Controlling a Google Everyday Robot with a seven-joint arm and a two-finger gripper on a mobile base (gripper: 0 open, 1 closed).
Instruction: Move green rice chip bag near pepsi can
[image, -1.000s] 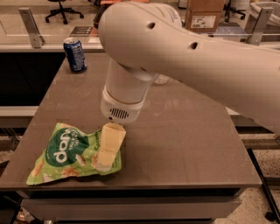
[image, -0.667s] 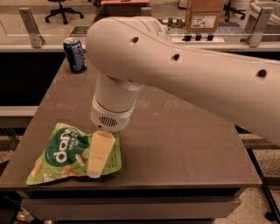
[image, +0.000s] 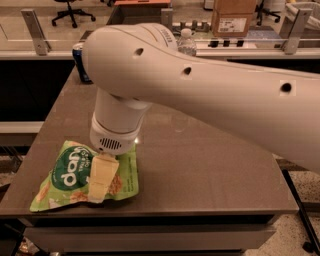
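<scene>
Dark grey-brown table (image: 200, 165) fills the single camera view, with an office floor, a metal-posted rail, a cardboard box (image: 232, 20) and an office chair (image: 70, 7) behind it.

A thick white robot arm (image: 200, 90) sweeps in from the right and bends down over the table's near left corner. Its pale gripper (image: 102, 180) points downward and rests on or just above the green rice chip bag (image: 67, 172), toward the bag's right half. Whether the gripper is released or clenched on the bag cannot be told from this angle.

The bag lies flat at the near left corner, its dark-green round logo facing up. The pepsi can (image: 80, 62) stands at the far left edge of the table, partly hidden behind the arm and well apart from the bag. A clear water bottle (image: 186, 42) shows just above the arm, farther back.

By my judgement the task is in its early stage: the gripper has reached the bag, but a secure hold is not confirmed. Lifting the bag, carrying it toward the far left edge and setting it down beside the can all remain.
</scene>
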